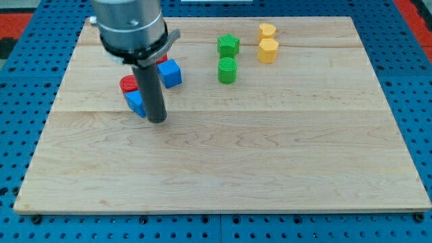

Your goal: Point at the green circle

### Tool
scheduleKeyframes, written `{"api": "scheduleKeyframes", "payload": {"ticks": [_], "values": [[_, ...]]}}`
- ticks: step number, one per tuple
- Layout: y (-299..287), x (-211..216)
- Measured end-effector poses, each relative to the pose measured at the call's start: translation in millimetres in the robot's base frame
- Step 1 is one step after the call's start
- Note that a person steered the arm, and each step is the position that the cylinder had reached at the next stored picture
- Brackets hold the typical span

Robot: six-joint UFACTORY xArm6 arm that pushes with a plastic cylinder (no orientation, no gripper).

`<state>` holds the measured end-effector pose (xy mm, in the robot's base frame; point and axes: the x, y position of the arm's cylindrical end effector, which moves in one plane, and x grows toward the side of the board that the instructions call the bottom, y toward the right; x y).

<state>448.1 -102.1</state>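
Observation:
The green circle stands on the wooden board at the upper middle. A green star-like block sits just above it. My tip rests on the board at the left, well to the left of and below the green circle. It is right beside a blue block, touching or nearly touching its right side.
A red block lies above the blue block, partly hidden by the rod. A blue cube sits right of the rod, with a red block partly hidden behind it. Two yellow blocks stand at the upper right.

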Motion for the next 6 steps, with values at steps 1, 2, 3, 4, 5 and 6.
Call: {"api": "scheduleKeyframes", "payload": {"ticks": [1,2,3,4,5,6], "values": [[-24,-10],[-31,-8],[-17,-9],[62,-34],[97,-74],[66,-110]]}}
